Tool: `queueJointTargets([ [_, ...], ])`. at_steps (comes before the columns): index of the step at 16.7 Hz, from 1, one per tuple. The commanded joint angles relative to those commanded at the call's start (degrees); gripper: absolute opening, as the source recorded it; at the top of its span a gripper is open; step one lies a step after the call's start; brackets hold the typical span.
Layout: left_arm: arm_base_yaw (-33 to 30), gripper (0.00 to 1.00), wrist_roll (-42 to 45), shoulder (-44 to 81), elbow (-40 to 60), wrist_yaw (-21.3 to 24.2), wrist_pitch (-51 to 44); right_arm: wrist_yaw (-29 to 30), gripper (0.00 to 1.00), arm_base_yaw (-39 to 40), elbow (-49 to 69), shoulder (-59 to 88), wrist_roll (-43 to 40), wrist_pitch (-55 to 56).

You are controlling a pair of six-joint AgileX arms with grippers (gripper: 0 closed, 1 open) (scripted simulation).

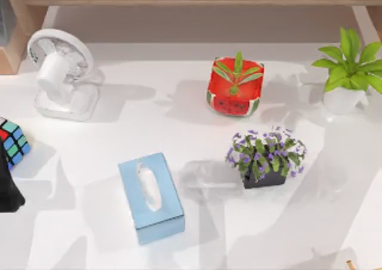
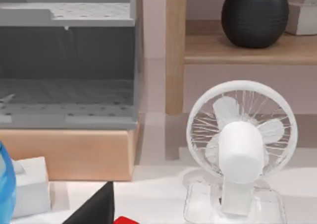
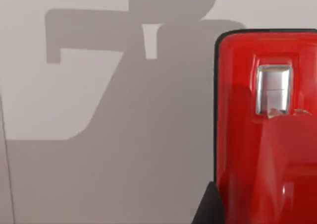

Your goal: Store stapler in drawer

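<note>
The stapler (image 3: pixel 267 135) is glossy red with a black edge and a small metal plate. It lies close under the right wrist camera on the white table. A black finger (image 3: pixel 208 211) of my right gripper stands against its edge. The drawer (image 2: pixel 69 100) is a grey open two-level rack on a wooden block, seen in the left wrist view at the table's back left. A black part of my left arm (image 1: pixel 7 189) sits at the table's far left, beside a colour cube (image 1: pixel 13 141). One black finger (image 2: pixel 94 209) and a red sliver (image 2: pixel 130 220) show low in the left wrist view.
A white desk fan (image 1: pixel 59 73) stands at the back left, near the drawer. A blue tissue box (image 1: pixel 150 197) lies front centre, with a purple flower pot (image 1: pixel 265 159) to its right. Farther back are a watermelon-patterned pot (image 1: pixel 234 88) and a green plant (image 1: pixel 349 73). A black vase (image 2: pixel 254 16) rests on the shelf.
</note>
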Motion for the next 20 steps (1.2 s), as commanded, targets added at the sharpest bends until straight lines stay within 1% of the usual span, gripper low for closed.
queueJointTargets([
  [6, 0.00, 1.00, 0.00, 0.00, 0.00, 0.00, 0.00, -6.33, 0.00, 1.09, 5.95, -10.62, 9.65, 0.49],
  [9, 0.00, 1.00, 0.00, 0.00, 0.00, 0.00, 0.00, -6.76, 0.00, 1.62, 6.63, -12.16, 12.12, 0.61],
  [12, 0.00, 1.00, 0.00, 0.00, 0.00, 0.00, 0.00, -4.79, 0.00, 1.74, 4.59, -9.05, 10.40, 1.23],
  [18, 0.00, 1.00, 0.00, 0.00, 0.00, 0.00, 0.00, -0.07, 0.00, 0.14, -0.96, 0.31, 0.37, 1.72],
  [20, 0.00, 1.00, 0.00, 0.00, 0.00, 0.00, 0.00, 0.52, 0.00, -0.25, -1.45, 1.29, -0.62, 1.28],
])
